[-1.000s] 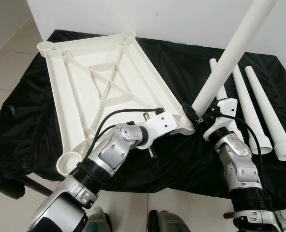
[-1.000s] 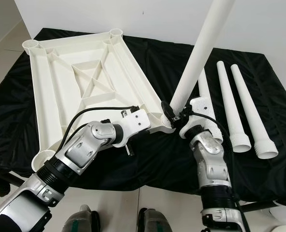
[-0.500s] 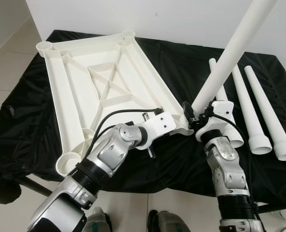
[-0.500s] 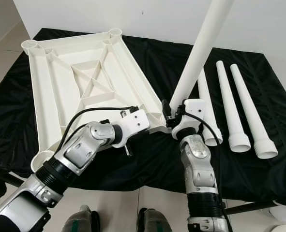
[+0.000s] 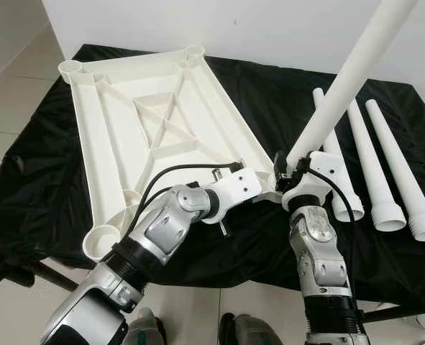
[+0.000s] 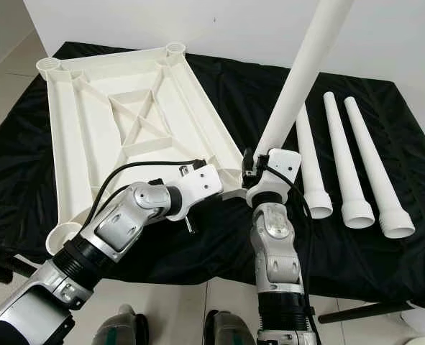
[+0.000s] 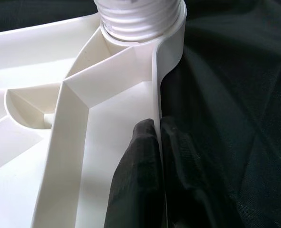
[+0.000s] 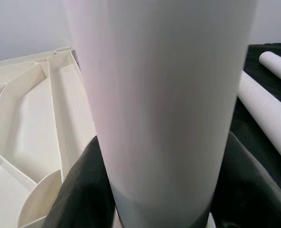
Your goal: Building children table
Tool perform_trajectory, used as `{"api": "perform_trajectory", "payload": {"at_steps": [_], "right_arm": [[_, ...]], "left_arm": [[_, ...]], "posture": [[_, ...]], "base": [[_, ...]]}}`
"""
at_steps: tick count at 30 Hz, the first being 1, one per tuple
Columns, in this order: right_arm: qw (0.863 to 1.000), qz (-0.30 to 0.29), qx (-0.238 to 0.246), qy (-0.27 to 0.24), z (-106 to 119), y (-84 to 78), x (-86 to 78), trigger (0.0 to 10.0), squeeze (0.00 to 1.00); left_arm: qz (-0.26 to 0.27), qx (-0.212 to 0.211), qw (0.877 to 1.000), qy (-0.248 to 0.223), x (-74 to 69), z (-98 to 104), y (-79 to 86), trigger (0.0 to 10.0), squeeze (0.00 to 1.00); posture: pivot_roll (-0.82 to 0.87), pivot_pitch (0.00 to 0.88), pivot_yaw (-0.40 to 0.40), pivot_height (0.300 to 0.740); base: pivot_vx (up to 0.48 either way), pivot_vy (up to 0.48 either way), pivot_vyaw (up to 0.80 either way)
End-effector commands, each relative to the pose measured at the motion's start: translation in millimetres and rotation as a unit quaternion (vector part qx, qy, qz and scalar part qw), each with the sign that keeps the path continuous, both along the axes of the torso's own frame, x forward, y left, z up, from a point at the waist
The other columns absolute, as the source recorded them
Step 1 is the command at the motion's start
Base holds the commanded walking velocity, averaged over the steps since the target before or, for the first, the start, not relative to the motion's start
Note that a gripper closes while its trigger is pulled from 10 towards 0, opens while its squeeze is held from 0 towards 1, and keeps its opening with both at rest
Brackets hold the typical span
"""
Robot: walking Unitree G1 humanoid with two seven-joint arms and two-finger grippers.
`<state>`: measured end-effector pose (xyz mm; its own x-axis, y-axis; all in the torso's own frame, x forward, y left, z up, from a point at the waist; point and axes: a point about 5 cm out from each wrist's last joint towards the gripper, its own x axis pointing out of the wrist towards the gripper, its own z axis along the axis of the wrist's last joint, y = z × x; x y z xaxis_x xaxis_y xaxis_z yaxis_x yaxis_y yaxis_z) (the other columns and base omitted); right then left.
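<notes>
The white tabletop [image 5: 162, 122] lies upside down on the black cloth, ribs facing up. My left gripper [image 7: 158, 142] is shut on the tabletop's thin rim [image 7: 156, 90], just short of its near right corner socket [image 7: 140, 19]. A long white leg [image 5: 349, 79] stands tilted in that socket, leaning up and to the right. My right gripper [image 5: 288, 175] is shut on the leg near its base, with the black fingers [image 8: 78, 190] on either side of the tube [image 8: 164, 95].
Three spare white legs [image 5: 374, 165] lie side by side on the cloth at the right, wide ends toward me. The black cloth [image 5: 32, 180] covers the whole work surface and drapes over its front edge. A white wall stands behind.
My right forearm has swung leftward to stand nearly straight beneath the leg's base, wrist turning around the tube. The leg stays in the socket. The left gripper holds the rim as before.
</notes>
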<state>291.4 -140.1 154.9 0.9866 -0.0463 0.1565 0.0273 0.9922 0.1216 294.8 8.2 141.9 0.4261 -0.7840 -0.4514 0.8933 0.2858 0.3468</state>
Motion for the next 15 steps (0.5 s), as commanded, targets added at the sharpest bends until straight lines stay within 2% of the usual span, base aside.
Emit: {"api": "perform_trajectory", "payload": {"at_steps": [1, 5, 14, 15], "right_arm": [[0.999, 0.020, 0.030, -0.028, 12.1, 14.3, -2.1, 10.0, 1.00], [0.999, 0.023, 0.029, -0.030, 12.8, 13.9, -2.1, 10.0, 1.00], [0.998, 0.052, 0.010, -0.038, 15.5, 1.9, 3.5, 10.0, 1.00], [0.997, 0.064, 0.006, -0.035, 14.8, -1.4, 4.9, 10.0, 0.20]], "left_arm": [[0.010, 0.013, 1.000, -0.009, 0.0, -4.4, 0.5, 10.0, 0.00], [0.009, 0.013, 1.000, -0.009, 0.0, -4.4, 0.5, 10.0, 0.00], [0.011, 0.011, 1.000, -0.009, 0.4, -4.0, 0.2, 10.0, 0.00], [0.012, 0.011, 1.000, -0.009, 0.5, -3.9, 0.1, 10.0, 0.00]], "posture": [[-0.04, 0.000, -0.048, 0.740], [-0.04, 0.000, -0.048, 0.740], [-0.04, 0.001, -0.055, 0.740], [-0.04, 0.003, -0.056, 0.740]], "base": [[0.000, 0.000, 0.00], [0.000, 0.000, 0.00], [0.000, 0.000, 0.00], [0.000, 0.000, 0.00]]}}
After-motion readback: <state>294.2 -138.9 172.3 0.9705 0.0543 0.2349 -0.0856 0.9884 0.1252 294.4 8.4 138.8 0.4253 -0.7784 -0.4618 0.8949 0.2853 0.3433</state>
